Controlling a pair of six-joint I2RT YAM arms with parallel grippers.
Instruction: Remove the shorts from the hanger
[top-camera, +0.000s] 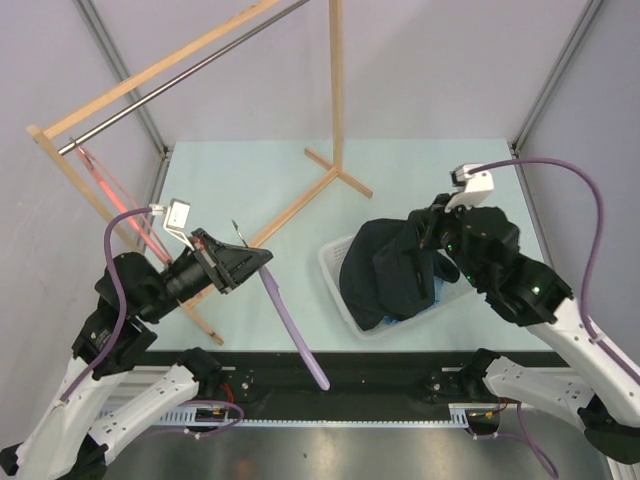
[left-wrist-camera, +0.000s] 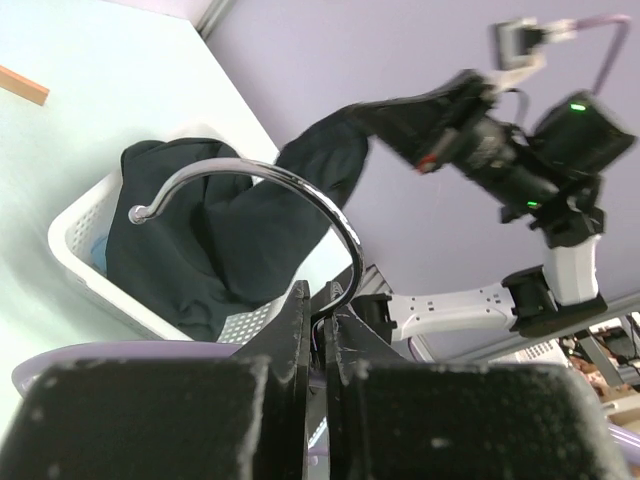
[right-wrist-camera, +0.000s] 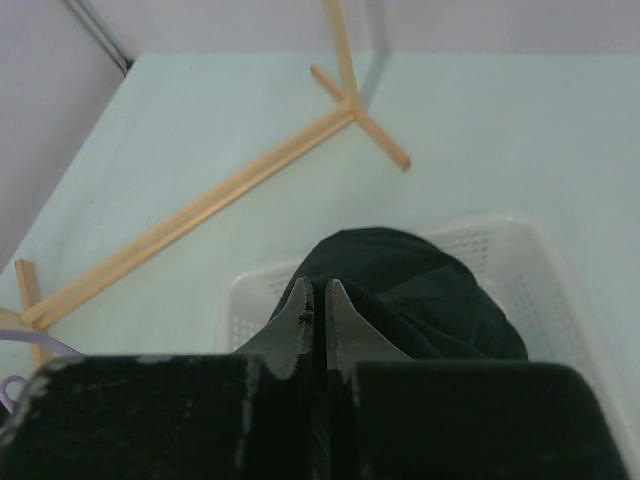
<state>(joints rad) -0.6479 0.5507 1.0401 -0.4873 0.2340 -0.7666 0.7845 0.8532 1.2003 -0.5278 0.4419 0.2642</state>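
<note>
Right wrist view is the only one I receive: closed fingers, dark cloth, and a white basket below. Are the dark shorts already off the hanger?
Observer: Yes. The purple hanger is bare. The left gripper holds it well apart from the white basket.
Operator: Do I really hold the cloth, or does it only lie under me?
Observer: You hold it. The dark shorts hang from the right gripper down into the basket.
Operator: Is something else in the basket?
Observer: Yes, some light blue cloth shows under the dark shorts, at the near side.
</note>
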